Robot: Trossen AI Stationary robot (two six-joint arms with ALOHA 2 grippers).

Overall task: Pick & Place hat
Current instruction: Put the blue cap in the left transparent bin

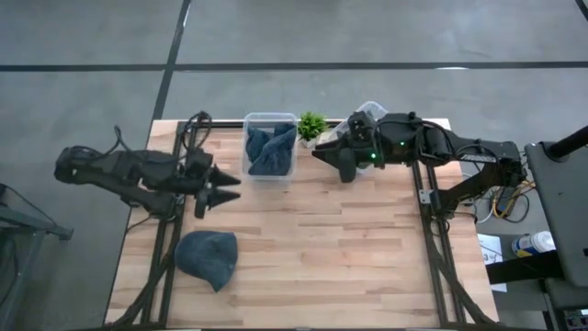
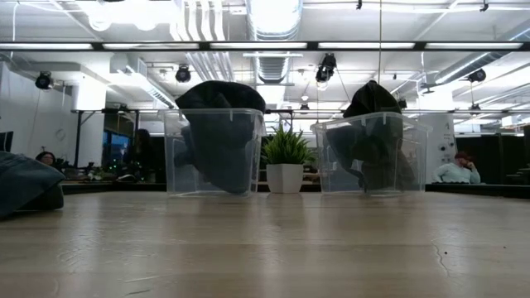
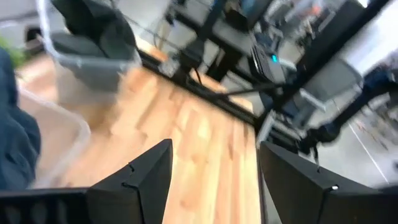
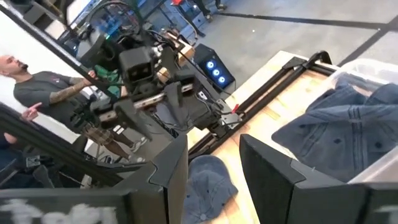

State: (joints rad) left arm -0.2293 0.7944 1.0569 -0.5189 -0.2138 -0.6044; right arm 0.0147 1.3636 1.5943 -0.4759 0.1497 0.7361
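Lying on the table [image 1: 322, 248], the hat [image 1: 208, 257] seems untouched; both grippers [image 1: 219, 188] [image 1: 323, 154] hover open.

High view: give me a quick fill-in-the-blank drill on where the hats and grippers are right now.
1. The loose blue hat lies on the table nearest the ____ arm.
2. The left gripper has its fingers ____ and holds nothing.
3. The small plant stands between two clear ____.
4. The bin beside the left gripper holds ____ fabric.

Missing words: left; open; bins; blue
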